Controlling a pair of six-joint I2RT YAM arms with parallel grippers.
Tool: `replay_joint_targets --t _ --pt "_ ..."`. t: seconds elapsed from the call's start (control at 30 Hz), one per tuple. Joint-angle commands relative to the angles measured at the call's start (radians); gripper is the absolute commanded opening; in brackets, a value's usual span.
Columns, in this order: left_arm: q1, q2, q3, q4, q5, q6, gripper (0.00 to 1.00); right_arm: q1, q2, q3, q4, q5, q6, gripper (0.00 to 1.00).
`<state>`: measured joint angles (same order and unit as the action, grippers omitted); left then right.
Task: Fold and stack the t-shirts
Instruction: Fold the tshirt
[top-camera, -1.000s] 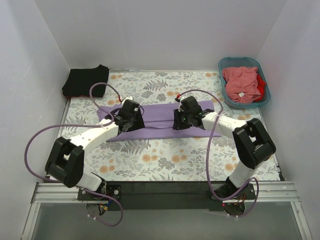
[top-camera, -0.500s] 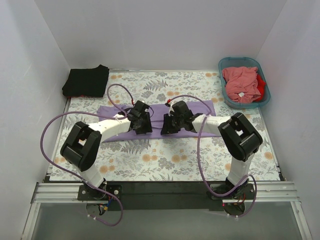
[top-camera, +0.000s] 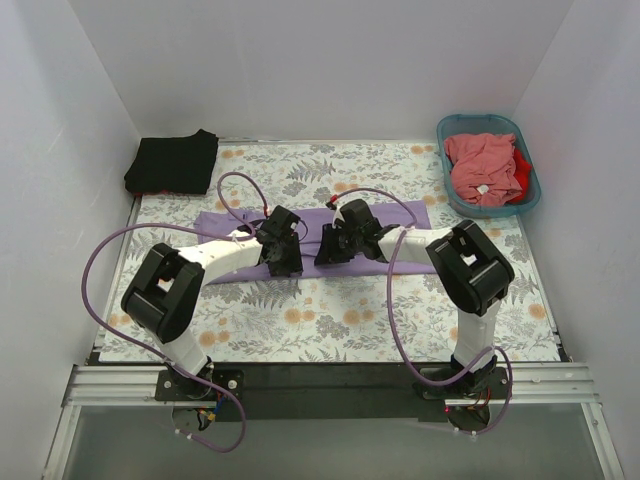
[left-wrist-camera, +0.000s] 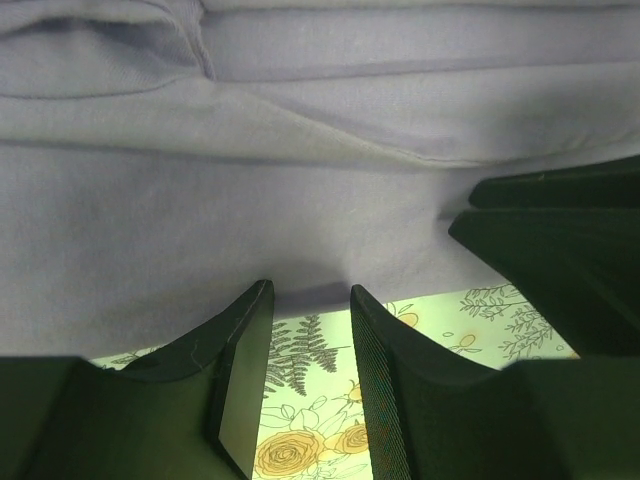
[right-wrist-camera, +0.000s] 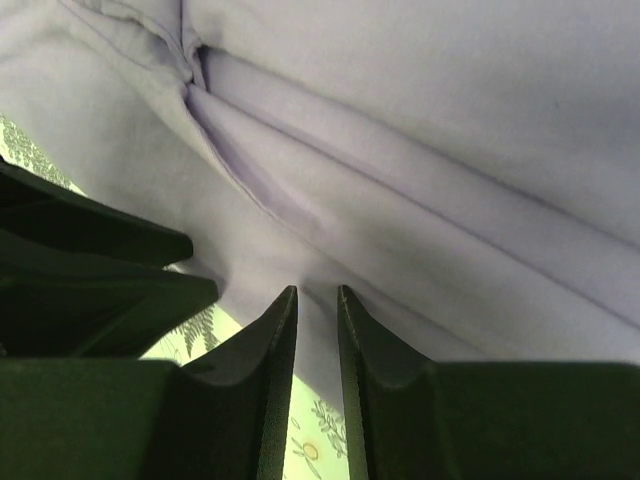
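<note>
The lavender-purple t-shirt (top-camera: 400, 235) lies folded into a long strip across the floral table. My left gripper (top-camera: 285, 262) and right gripper (top-camera: 328, 252) stand close together at the middle of its near edge. In the left wrist view the left gripper (left-wrist-camera: 310, 290) is open, its tips touching the shirt's edge (left-wrist-camera: 300, 200), with floral cloth showing between the fingers. In the right wrist view the right gripper (right-wrist-camera: 317, 292) is narrowly open, with the shirt's edge (right-wrist-camera: 400, 180) lying between its tips. The folded black t-shirt (top-camera: 172, 160) lies at the back left.
A teal basket (top-camera: 487, 119) at the back right holds a salmon-pink shirt (top-camera: 482, 165) and a red one (top-camera: 521, 165). The floral tablecloth (top-camera: 330, 310) covers the table. White walls enclose three sides. Each gripper shows as a dark shape in the other's wrist view.
Both grippers have moved a little inward along the strip's near edge and now stand side by side. The shirt has kept its place.
</note>
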<state>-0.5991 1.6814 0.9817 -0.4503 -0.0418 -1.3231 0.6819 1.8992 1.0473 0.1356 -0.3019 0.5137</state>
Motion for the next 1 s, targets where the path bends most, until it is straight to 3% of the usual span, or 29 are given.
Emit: replay_joint_targets --t 0.0,0.37,0.63,0.8,0.97 --pt "-0.008 0.014 -0.006 -0.03 -0.001 0.016 0.35 -0.002 0.023 0.046 0.05 0.013 -0.012 0.29" --pt "-0.008 0.037 0.0 -0.047 0.0 0.025 0.35 -0.044 0.067 0.115 0.07 0.061 -0.087 0.29" --pt "-0.01 0.032 -0.008 -0.056 0.008 0.027 0.35 -0.125 0.141 0.262 0.067 0.133 -0.216 0.3" --pt "-0.01 0.012 -0.014 -0.062 -0.003 0.021 0.35 -0.174 0.071 0.257 0.041 0.13 -0.236 0.31" --pt "-0.01 -0.029 0.0 -0.068 -0.021 -0.004 0.35 -0.251 -0.073 0.114 0.013 0.012 -0.224 0.31"
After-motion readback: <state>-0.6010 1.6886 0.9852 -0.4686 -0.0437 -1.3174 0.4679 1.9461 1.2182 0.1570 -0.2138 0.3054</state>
